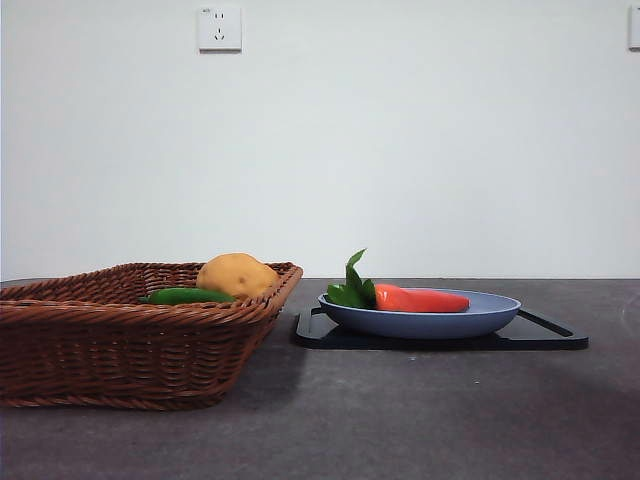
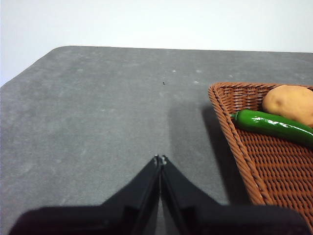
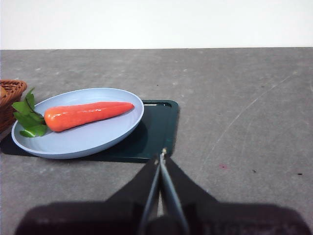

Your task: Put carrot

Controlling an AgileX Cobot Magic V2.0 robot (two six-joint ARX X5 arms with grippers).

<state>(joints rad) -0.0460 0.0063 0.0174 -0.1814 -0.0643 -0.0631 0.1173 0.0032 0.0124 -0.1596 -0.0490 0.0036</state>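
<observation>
Carrot (image 3: 88,114) lies smooth on the plate (image 3: 110,134); my right claw (image 3: 161,155) and left claw (image 2: 160,159), both pressed together, could push it rolling if I descend unopened.

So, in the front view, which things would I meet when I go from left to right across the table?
Wicker basket → green vegetable in the basket → potato in the basket → carrot, lying on the blue plate, which sits on the dark board.

Even, bright light; soft shadows beside the basket (image 1: 130,330) and tray (image 1: 440,340); wall perhaps slightly overexposed.
</observation>
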